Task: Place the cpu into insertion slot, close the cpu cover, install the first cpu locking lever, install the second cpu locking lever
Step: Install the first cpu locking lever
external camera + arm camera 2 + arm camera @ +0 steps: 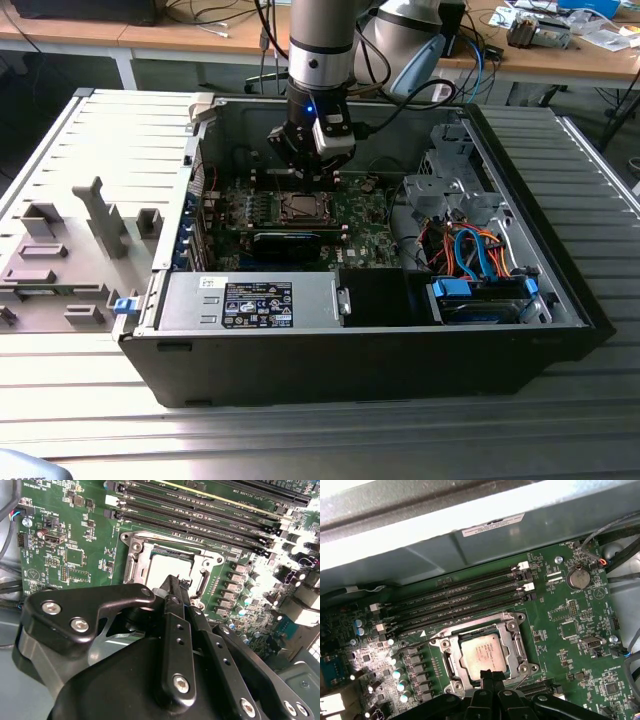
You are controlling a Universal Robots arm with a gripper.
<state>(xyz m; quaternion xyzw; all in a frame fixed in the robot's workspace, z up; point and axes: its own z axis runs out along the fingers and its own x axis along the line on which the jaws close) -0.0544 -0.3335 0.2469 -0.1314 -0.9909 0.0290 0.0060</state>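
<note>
The cpu (481,652) lies flat in the insertion slot (514,625) on the green motherboard (570,630). The silvery cpu cover (470,632) lies down around the chip, and its window shows the metal top. A thin wire locking lever (520,679) runs along one side of the socket. My gripper (489,676) is shut with its black fingertips together, and they hover above the cpu. In the second wrist view the gripper (173,586) hides part of the cpu (167,566). The exterior view shows the gripper (304,180) just above the cpu (300,207).
The open computer case wall (330,350) surrounds the board. Long black memory slots (465,600) lie beside the socket. A power supply box (250,300) sits at the front, and a drive cage with blue and orange cables (480,260) on the exterior view's right. Grey fixtures (100,215) stand outside on the exterior view's left.
</note>
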